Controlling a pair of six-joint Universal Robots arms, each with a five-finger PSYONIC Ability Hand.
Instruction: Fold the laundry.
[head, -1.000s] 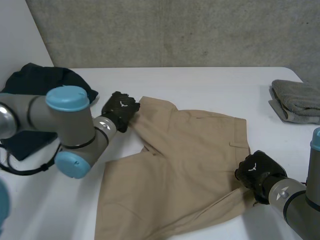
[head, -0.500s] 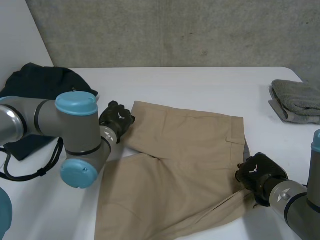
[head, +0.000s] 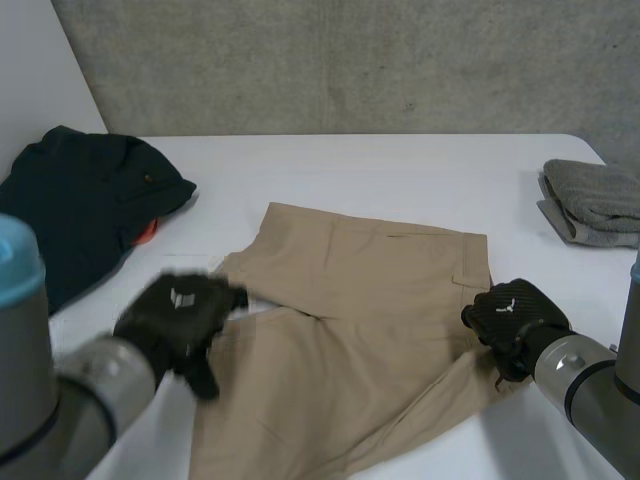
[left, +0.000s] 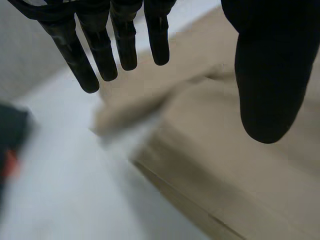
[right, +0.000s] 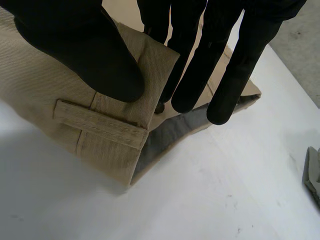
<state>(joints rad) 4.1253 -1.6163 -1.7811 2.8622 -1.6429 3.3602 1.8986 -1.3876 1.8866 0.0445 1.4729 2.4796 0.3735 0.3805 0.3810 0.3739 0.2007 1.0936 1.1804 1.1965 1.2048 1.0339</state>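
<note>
The khaki shorts (head: 360, 330) lie spread in the middle of the table (head: 400, 170), running down toward its near edge. One leg (head: 290, 235) now lies flat, pointing at the far-left corner.

The change is that a second ago the left hand (head: 180, 315) had that leg's corner bunched up in its grip. Then it laid the corner down, and now it has let go and pulled back toward the near-left edge. Its fingers (left: 100, 50) are straight and spread with nothing between them and the thumb, and the cloth is under the hand, apparently not touched.

The right hand (head: 515, 318) has stayed at the shorts' right-side corner. There it pinches the waistband (right: 125, 80), with the thumb pressed on top just above the belt loop (right: 100, 125) and the fingers tucked behind the folded-over edge.

We read this as the smoothing-out finished on the left side. No real fold is made yet, and one corner is still in hand as an anchor for the first fold.

A dark garment (head: 80, 200) is heaped at the table's far-left corner, and a folded grey towel (head: 595, 200) sits at the right edge. Both are well apart from the shorts.
</note>
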